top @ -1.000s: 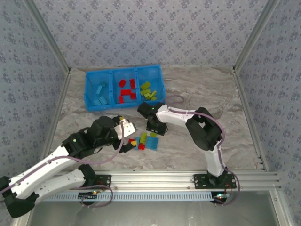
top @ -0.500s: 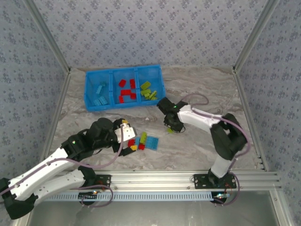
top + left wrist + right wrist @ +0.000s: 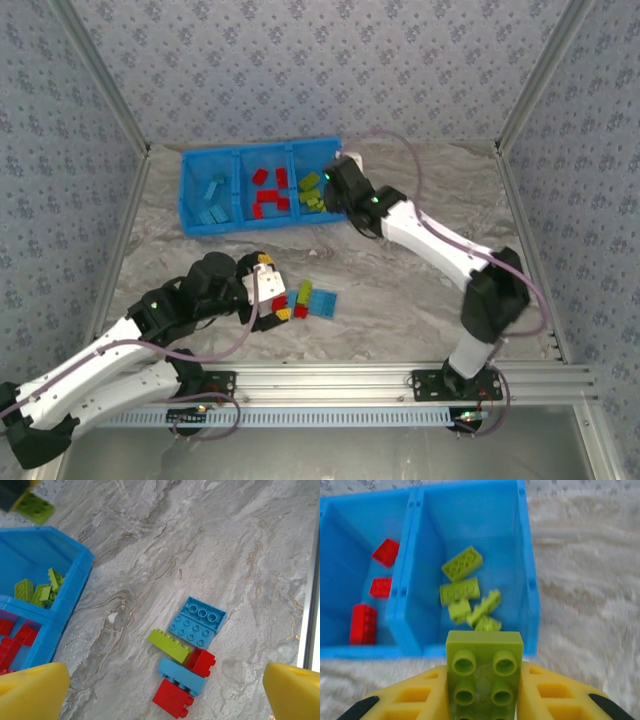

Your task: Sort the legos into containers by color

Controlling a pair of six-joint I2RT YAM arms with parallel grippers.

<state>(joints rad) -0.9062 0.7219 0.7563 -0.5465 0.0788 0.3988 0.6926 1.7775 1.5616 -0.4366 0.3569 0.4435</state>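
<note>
- At the near left edge of the table, the left arm rises from its base and leans toward the middle. Its wrist bends down so that the left gripper (image 3: 275, 288) hangs over the loose legos (image 3: 186, 650), jaws wide apart and holding nothing.
- Those loose bricks lie packed together mid-table: two light blue bricks side by side, a lime brick (image 3: 169, 646), two red ones and one more blue, several of them touching. The risk here, as I judge it, is that closing on so tight a cluster catches two colours at once or shoves the neighbours aside.
- From its base at the near right, the right arm stretches far and leftward, elbow out to the right, forearm reaching to the right end of the blue tray (image 3: 262, 148).
- The right gripper (image 3: 484, 692) is clamped on a lime green brick (image 3: 484, 652), studs up. It is poised at the near wall of the right compartment (image 3: 526, 555), where other green bricks (image 3: 461, 562) lie.
- The main hazard is letting go before the brick passes that wall, since it could strike the rim and drop onto the table. Drifting left would put it among the red bricks (image 3: 362, 622) of the middle compartment.
- At the far left, the last compartment holds the light blue bricks (image 3: 212, 200).
</note>
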